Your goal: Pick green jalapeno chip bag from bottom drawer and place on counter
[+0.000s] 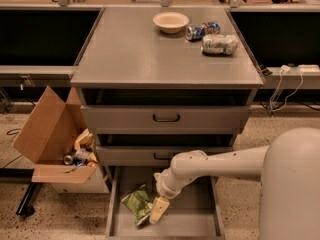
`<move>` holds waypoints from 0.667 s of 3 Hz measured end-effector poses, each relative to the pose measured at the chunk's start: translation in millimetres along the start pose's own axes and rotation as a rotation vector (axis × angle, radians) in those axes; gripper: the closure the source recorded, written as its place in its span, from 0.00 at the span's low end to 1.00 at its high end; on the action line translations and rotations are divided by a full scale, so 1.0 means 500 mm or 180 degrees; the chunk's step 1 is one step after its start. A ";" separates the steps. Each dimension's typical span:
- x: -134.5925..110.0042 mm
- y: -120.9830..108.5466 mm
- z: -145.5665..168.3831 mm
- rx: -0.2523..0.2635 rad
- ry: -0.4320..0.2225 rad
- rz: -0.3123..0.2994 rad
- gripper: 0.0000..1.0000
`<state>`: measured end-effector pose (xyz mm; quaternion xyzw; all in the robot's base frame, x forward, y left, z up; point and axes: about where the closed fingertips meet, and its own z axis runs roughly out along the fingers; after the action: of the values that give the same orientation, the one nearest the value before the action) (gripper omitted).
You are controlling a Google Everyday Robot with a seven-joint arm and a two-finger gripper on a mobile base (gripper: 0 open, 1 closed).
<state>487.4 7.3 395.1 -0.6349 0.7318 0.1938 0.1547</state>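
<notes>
The counter (135, 54), the surface where the bag must end up, stands at 12 o'clock, well above the open bottom drawer (195, 219), whose front edge is cut off by the lower border. My arm (225, 161) reaches into that drawer from 3 o'clock. The green jalapeno chip bag (134, 202) lies flat on the drawer floor, left of centre. I judge it light, soft, crinkly and slippery, with chips that crush easily, so a gentle pinch on a raised crease or the pale sealed edge should serve. My gripper (159, 210) hangs at the bag's 3 o'clock edge, seemingly touching it. Whether it is spread or closed I cannot tell, and it hides that edge.
</notes>
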 end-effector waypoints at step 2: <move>0.010 -0.018 0.040 -0.0027 -0.0008 0.0034 0.00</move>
<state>495.3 11.3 374.2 -0.6314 0.7341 0.1985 0.1519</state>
